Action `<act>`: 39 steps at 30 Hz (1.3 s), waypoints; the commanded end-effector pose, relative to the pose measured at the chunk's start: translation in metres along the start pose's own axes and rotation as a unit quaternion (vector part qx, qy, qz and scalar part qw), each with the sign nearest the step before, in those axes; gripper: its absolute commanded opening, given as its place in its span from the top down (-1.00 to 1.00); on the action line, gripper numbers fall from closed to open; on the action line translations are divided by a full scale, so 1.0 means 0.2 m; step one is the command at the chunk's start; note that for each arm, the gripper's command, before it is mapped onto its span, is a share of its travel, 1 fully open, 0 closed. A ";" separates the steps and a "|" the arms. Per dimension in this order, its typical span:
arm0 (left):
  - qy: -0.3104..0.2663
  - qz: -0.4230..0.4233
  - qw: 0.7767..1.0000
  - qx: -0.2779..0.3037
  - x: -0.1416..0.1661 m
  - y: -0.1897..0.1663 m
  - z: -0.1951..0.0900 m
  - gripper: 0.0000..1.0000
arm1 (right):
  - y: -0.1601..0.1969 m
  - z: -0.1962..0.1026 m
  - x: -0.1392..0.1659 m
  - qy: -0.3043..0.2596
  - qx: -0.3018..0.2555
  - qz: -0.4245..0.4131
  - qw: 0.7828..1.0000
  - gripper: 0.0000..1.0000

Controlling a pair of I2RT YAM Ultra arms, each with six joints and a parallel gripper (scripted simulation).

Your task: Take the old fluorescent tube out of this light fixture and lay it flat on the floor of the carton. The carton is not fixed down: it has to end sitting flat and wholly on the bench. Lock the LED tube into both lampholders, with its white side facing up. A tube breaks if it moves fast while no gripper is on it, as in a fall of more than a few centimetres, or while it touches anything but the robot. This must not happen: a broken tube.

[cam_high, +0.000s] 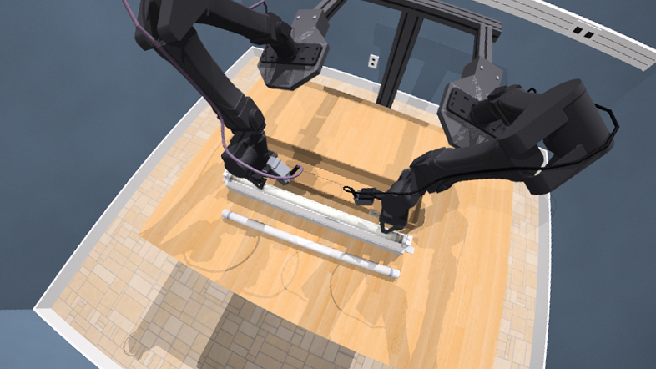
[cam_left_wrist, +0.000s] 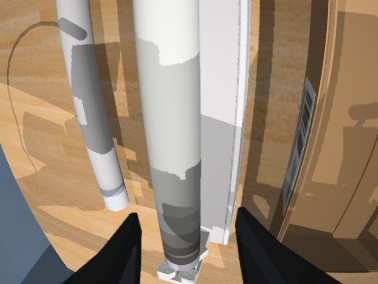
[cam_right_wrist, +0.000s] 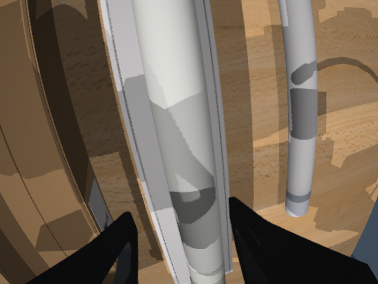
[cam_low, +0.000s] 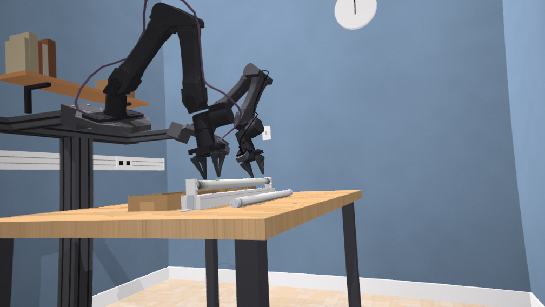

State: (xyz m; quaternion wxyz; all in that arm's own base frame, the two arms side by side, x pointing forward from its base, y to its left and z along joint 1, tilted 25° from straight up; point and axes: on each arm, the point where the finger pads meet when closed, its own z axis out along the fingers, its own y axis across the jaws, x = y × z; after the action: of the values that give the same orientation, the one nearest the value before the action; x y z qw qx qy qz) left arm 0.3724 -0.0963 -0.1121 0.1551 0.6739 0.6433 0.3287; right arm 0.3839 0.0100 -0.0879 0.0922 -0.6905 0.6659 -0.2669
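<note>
The old fluorescent tube [cam_high: 315,208] [cam_low: 228,184] [cam_left_wrist: 170,100] [cam_right_wrist: 167,55] sits between the lampholders of the white fixture [cam_high: 313,218] [cam_low: 221,200] [cam_left_wrist: 220,75] [cam_right_wrist: 122,50]. My left gripper [cam_high: 390,230] [cam_low: 257,175] [cam_left_wrist: 187,219] is open just above one tube end, its fingers on either side in the left wrist view. My right gripper [cam_high: 258,184] [cam_low: 211,177] [cam_right_wrist: 180,215] is open just above the other end. The LED tube [cam_high: 309,243] [cam_low: 263,198] [cam_left_wrist: 90,100] [cam_right_wrist: 302,160] lies on the bench beside the fixture. Which side faces up is unclear.
The open carton [cam_high: 323,161] [cam_low: 167,201] [cam_left_wrist: 345,165] [cam_right_wrist: 30,100] stands on the bench [cam_high: 451,323] [cam_low: 236,228] behind the fixture, close along it. Its far side is partly hidden by the arms in the top view.
</note>
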 end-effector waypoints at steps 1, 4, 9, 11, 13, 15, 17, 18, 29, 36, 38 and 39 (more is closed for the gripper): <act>-0.010 0.003 1.000 -0.005 -0.03 0.02 0.02 0.02 | -0.06 0.01 -0.02 -0.008 0.015 0.000 1.000 0.02; -0.013 -0.001 1.000 -0.017 -0.03 0.07 0.08 0.02 | -0.10 0.07 -0.01 -0.008 0.022 0.002 1.000 0.02; -0.012 0.000 1.000 -0.015 -0.03 0.06 0.15 0.02 | -0.10 0.14 -0.02 -0.008 0.026 0.002 1.000 0.02; -0.012 0.003 1.000 -0.012 -0.04 0.05 0.16 0.02 | -0.08 0.15 -0.02 -0.008 0.020 0.000 1.000 0.02; -0.011 0.008 1.000 0.005 -0.05 -0.02 0.12 0.02 | -0.03 0.11 -0.04 -0.011 0.009 -0.009 1.000 0.02; -0.013 0.015 1.000 0.001 -0.04 -0.02 0.11 0.02 | -0.15 0.08 -0.03 -0.012 0.032 0.000 0.999 0.02; -0.013 0.011 1.000 0.000 -0.04 -0.02 0.11 0.02 | -0.13 0.09 -0.04 -0.012 0.031 -0.001 0.999 0.02; -0.013 0.011 1.000 0.000 -0.04 -0.02 0.11 0.02 | -0.13 0.09 -0.04 -0.012 0.031 -0.001 0.999 0.02; -0.011 0.012 1.000 0.005 -0.04 -0.01 0.11 0.78 | -0.06 0.11 -0.04 -0.011 0.015 -0.005 1.000 0.02; -0.011 0.012 1.000 0.005 -0.04 -0.01 0.11 0.78 | -0.06 0.11 -0.04 -0.011 0.015 -0.005 1.000 0.02; -0.011 0.012 1.000 0.005 -0.04 -0.01 0.11 0.78 | -0.06 0.11 -0.04 -0.011 0.015 -0.005 1.000 0.02; -0.011 0.012 1.000 0.005 -0.04 -0.01 0.11 0.78 | -0.06 0.11 -0.04 -0.011 0.015 -0.005 1.000 0.02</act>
State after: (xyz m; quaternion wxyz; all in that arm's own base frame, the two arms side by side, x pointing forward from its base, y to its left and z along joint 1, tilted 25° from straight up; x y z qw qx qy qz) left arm 0.3929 -0.0940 -0.1285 0.1608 0.6746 0.6406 0.3295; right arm 0.4021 0.0054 -0.1054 0.0993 -0.6898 0.6639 -0.2713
